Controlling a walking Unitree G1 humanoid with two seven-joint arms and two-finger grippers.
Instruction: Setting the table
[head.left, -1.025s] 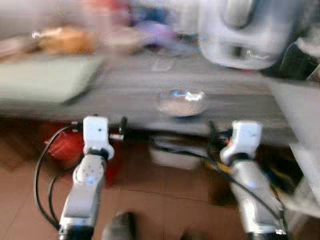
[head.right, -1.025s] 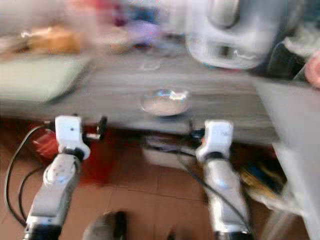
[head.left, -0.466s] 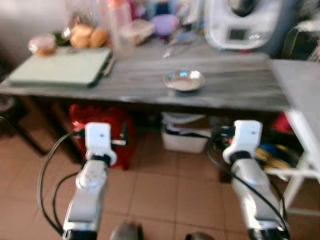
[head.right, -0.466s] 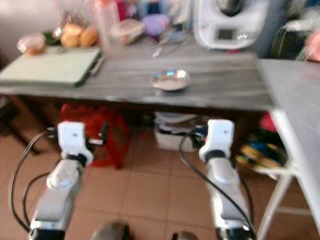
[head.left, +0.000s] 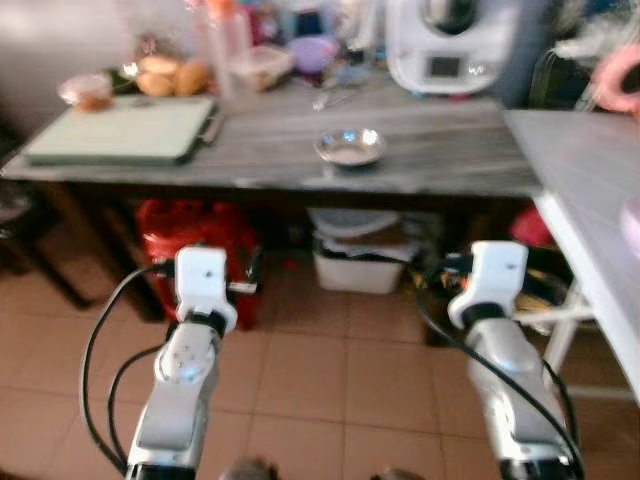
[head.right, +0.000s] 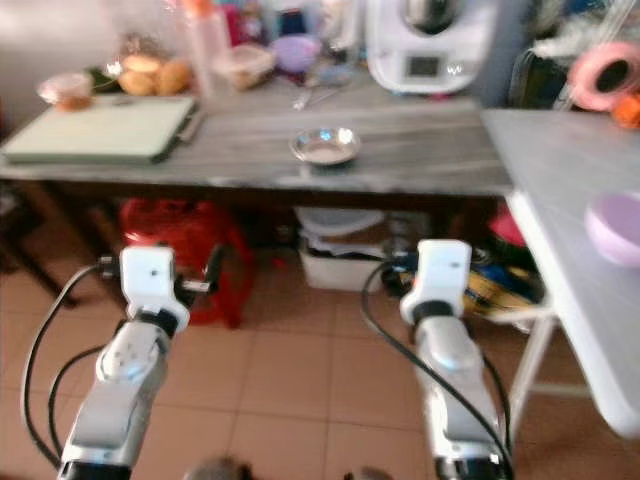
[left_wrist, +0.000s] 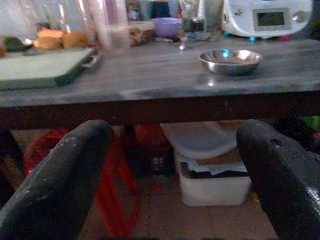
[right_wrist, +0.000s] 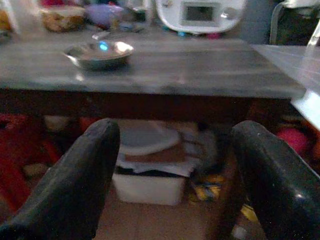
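Bowl: small shiny metal bowl (head.right: 325, 146), round and shallow, upright with its mouth up
Contents: nothing can be made out inside; the inner wall reflects light
Place: on the grey wood-grain counter (head.right: 250, 150), near its front edge, about midway along its length
Neighbours: right of the pale green board (head.right: 95, 130), which lies well apart; nearer than the white appliance (head.right: 425, 45) at the far right
Contact: stands alone, touching only the counter

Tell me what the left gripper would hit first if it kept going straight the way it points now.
Probably the front edge of the grey table, or the gap just below it. The open left gripper points at the table's dark front, below the metal bowl. Depth is unclear, but nothing stands in between.
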